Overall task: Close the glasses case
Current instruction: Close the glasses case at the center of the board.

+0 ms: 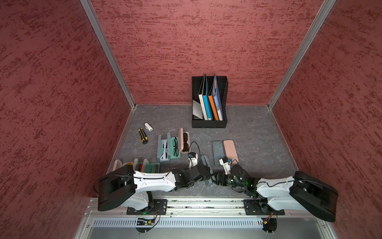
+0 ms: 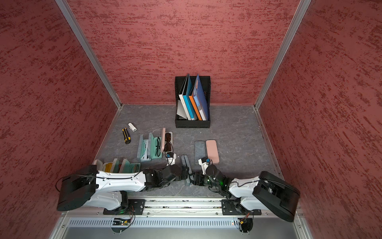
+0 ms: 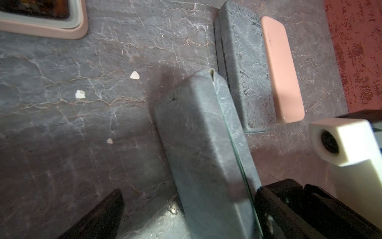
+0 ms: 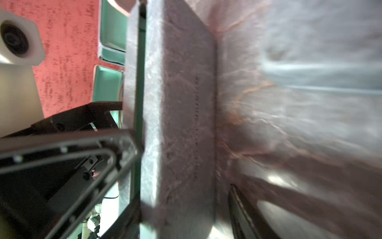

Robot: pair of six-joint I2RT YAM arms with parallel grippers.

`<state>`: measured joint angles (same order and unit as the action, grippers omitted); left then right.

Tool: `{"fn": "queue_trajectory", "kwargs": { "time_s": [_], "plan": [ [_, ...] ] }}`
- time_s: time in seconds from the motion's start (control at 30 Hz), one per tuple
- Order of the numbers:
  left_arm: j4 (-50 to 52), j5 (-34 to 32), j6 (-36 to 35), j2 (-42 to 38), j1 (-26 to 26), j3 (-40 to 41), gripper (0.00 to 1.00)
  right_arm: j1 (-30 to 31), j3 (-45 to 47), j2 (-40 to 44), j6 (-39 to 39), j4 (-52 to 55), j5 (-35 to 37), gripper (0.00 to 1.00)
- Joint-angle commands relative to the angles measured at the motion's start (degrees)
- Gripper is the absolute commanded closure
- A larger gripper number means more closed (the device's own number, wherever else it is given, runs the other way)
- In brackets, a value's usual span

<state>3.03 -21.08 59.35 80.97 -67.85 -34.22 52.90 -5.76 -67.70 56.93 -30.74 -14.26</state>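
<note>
Grey marbled counter (image 1: 258,134) inside red walls. Two arms reach in from the near rail, left arm (image 1: 153,181) and right arm (image 1: 275,186), wrists meeting at centre. One black file holder (image 1: 208,124) at the back wall. Cases, counted: one target glasses case (image 1: 205,163), grey-marbled, apparently standing on its spine with the seam up, just ahead of the wrists. Two shut ones lie flat to its right, the grey case (image 1: 218,153) and pink case (image 1: 231,152). Three open cases (image 1: 175,148) with glasses sit in a row to its left, and more lie half under the left arm, count unsure. The target's long axis runs near-to-far; both claws sit at its near end, equally close. Left claw (image 3: 190,190): fingers wide apart, case between them. Right claw (image 4: 184,165): fingers either side too, but blur hides any squeeze — cannot tell. Seam looks nearly shut with a thin slit left, so a pinch across the short axis seems due. One utility knife (image 1: 143,136), one small white object (image 1: 148,126).
</note>
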Motion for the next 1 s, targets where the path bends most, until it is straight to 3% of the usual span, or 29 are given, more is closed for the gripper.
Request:
{"fn": "queue_trajectory", "kwargs": {
  "time_s": [0.0, 0.23, 0.37, 0.5, 0.67, 0.83, 0.97],
  "plan": [
    [2.2, 2.3, -2.1, 5.7, 2.0, -3.6, 0.01, -1.2, 0.5, 8.7, -2.7, 17.9, 0.8, 0.39],
    [4.7, 6.2, -5.1, 18.5, 3.7, -11.5, 0.08, -5.8, 1.9, 23.1, -4.7, 33.9, -1.8, 0.33],
    [5.2, 5.7, -5.5, 20.1, 3.9, -10.6, 0.19, -8.1, 0.2, 33.0, -6.7, 46.1, -1.6, 0.33],
    [7.8, 5.3, -7.2, 20.0, 3.7, -10.7, 0.23, -11.0, -0.6, 41.3, -7.1, 53.8, -3.0, 0.29],
    [13.1, 3.2, -8.3, 19.6, 3.8, -11.7, 0.22, -12.7, -1.8, 40.6, -8.2, 54.7, -4.4, 0.27],
    [15.8, 2.2, -10.1, 18.0, 4.8, -11.2, 0.33, -13.0, -4.8, 37.1, -10.5, 55.1, -4.5, 0.27],
    [17.5, 1.8, -11.4, 18.4, 6.8, -11.7, 0.33, -13.4, -5.5, 35.2, -11.3, 54.1, -4.2, 0.27]
  ]
}}
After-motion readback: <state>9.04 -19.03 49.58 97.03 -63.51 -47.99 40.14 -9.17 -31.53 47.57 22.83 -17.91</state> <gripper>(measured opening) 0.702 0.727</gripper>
